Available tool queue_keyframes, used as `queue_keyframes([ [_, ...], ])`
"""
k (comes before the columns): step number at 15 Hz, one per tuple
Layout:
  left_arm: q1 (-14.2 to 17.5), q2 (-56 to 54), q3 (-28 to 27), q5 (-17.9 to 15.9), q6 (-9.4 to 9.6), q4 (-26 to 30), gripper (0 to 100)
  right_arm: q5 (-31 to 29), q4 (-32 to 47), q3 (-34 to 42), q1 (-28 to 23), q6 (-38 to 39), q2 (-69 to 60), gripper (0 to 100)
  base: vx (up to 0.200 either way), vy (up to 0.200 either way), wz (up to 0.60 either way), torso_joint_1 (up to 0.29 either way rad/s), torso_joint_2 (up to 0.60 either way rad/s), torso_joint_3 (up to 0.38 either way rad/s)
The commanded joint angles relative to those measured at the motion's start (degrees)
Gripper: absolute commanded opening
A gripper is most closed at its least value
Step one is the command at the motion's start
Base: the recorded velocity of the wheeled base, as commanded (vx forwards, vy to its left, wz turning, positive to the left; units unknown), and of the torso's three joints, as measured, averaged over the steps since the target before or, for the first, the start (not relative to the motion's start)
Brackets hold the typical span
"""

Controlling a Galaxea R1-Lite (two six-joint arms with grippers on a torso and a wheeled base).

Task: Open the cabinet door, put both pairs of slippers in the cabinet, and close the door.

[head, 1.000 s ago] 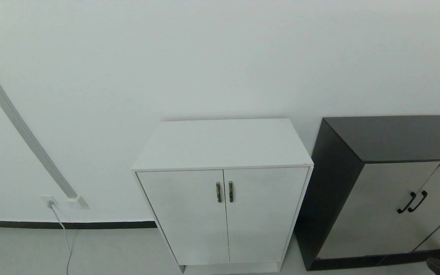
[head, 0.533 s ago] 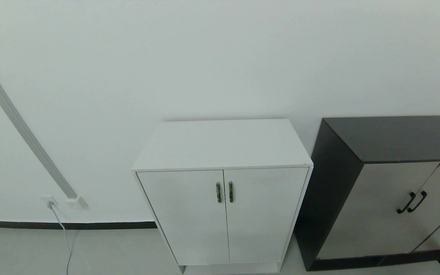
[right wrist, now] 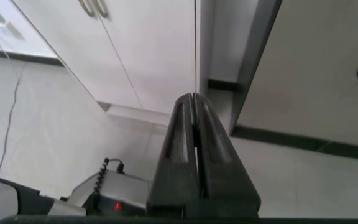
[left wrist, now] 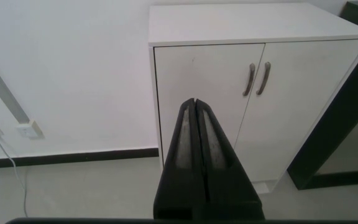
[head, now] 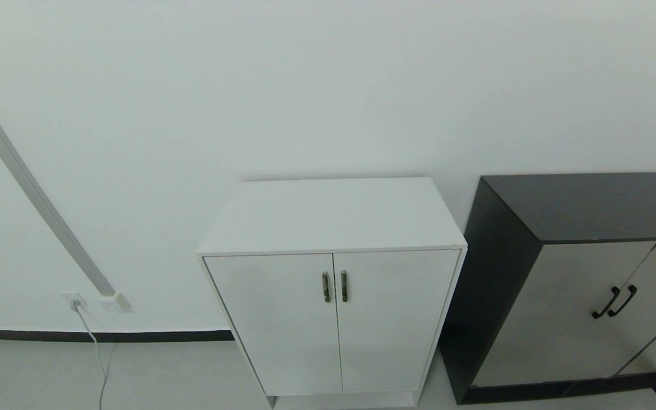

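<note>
**Both grippers closed and empty before a shut white cabinet**

The left gripper (left wrist: 195, 101) is seen with its two fingers pressed flat together and nothing held between them. It is pointed toward the front of the white cabinet (head: 331, 215) and kept well short of it. The right gripper (right wrist: 196, 96) is likewise shut on nothing, its fingers meeting along one seam. It is held low over the pale floor (head: 163, 373) and aimed at the narrow gap between the white cabinet and the black cabinet (head: 590, 202).

The white cabinet is placed on the floor with its back against the wall (head: 305, 85). Both of its doors (head: 282, 319) are closed flush. The two upright metal handles (head: 326, 286) are set side by side at the edges where the doors meet. Its top is left bare.

The black cabinet is stood just beside it on the robot's right, apart by a slim gap. It is fitted with pale closed doors and two black pulls (head: 614, 302).

On the wall to the left, a socket (head: 72, 299) is mounted low. A grey cable (head: 98, 356) is plugged into it and trails to the floor. A pale conduit (head: 26, 182) is run diagonally down the wall to a box beside the socket. A dark skirting strip (head: 94, 335) is fixed along the wall's foot.
</note>
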Motion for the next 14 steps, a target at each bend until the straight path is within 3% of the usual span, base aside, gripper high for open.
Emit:
queue_keyframes([
  [1, -0.01, 0.0, 0.0, -0.01, 0.02, 0.06, 0, -0.11, 0.1, 0.29, -0.45, -0.05, -6.18, 0, 0.0, 0.0, 0.0, 0.0, 0.0, 0.0],
  [3, -0.01, 0.0, 0.0, -0.01, 0.02, -0.02, 0, -0.2, 0.1, 0.2, -2.3, -0.14, -7.5, 0, 0.0, 0.0, 0.0, 0.0, 0.0, 0.0],
  [6, -0.01, 0.0, 0.0, -0.01, 0.02, 0.06, 0, -0.2, 0.19, 0.29, -10.38, -0.14, -10.13, 0, 0.0, 0.0, 0.0, 0.0, 0.0, 0.0],
  [14, -0.01, 0.09, 0.0, -0.01, 0.02, -0.02, 0, -1.17, -0.08, 0.29, -11.53, 0.48, -10.75, 0, 0.0, 0.0, 0.0, 0.0, 0.0, 0.0],
])
